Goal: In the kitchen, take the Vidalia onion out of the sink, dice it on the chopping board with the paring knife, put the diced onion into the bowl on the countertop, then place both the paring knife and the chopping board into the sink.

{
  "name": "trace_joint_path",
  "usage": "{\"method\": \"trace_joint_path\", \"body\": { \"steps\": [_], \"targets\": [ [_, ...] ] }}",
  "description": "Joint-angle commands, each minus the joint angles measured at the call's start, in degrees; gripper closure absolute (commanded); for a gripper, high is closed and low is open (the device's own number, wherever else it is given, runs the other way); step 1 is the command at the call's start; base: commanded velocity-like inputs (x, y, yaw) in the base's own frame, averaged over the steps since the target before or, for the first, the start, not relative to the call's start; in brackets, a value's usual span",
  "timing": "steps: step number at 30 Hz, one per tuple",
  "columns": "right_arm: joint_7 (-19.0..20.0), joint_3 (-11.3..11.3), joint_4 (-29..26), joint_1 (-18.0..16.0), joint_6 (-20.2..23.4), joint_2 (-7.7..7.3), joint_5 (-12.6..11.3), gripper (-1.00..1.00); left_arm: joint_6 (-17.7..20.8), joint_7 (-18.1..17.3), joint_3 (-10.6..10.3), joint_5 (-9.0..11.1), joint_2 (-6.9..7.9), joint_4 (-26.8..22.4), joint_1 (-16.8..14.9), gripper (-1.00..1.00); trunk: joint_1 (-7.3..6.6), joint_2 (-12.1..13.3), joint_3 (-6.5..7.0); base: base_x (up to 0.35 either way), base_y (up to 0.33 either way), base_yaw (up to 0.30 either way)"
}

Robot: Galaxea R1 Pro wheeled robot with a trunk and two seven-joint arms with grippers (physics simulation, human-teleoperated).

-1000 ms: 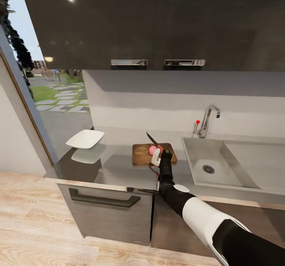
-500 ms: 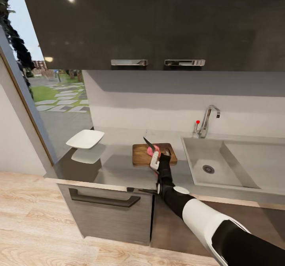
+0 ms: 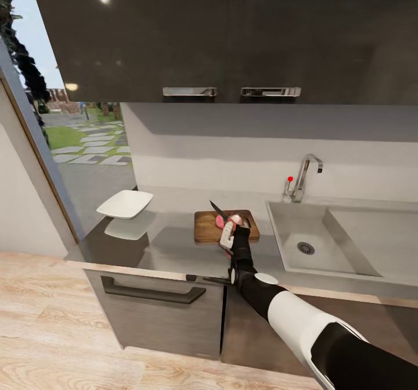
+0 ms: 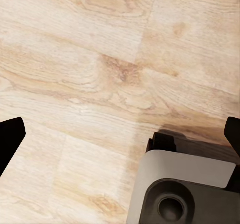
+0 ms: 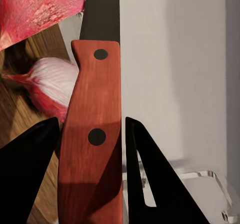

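**Dicing under way on the board**

Your right gripper (image 5: pixel 92 149) is clamped on the paring knife (image 5: pixel 92 134), its blade above the pinkish onion pieces (image 3: pixel 222 221) on the chopping board (image 3: pixel 206 227). Next, bring the blade down squarely. Your left gripper (image 4: pixel 120 134) hangs spread wide over the floor.
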Motion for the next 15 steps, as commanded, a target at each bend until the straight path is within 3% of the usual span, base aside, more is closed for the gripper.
{"method": "trace_joint_path", "body": {
  "steps": [1, 15],
  "targets": [
    [-0.1, 0.13, 2.06, -0.05, 0.16, -0.05, -0.8, 1.0, -0.39, 0.0, -0.48, 0.48, -0.03, 0.24, -0.1, -1.0, 0.01, -0.04, -0.08, 0.0, 0.0, 0.0],
    [-0.23, 0.12, 1.97, -0.04, 0.16, -0.22, -0.8, 1.0, -0.39, 0.0, -0.48, 0.48, -0.04, 0.25, -0.1, -1.0, 0.01, -0.04, -0.08, 0.0, 0.0, 0.0]
  ]
}}
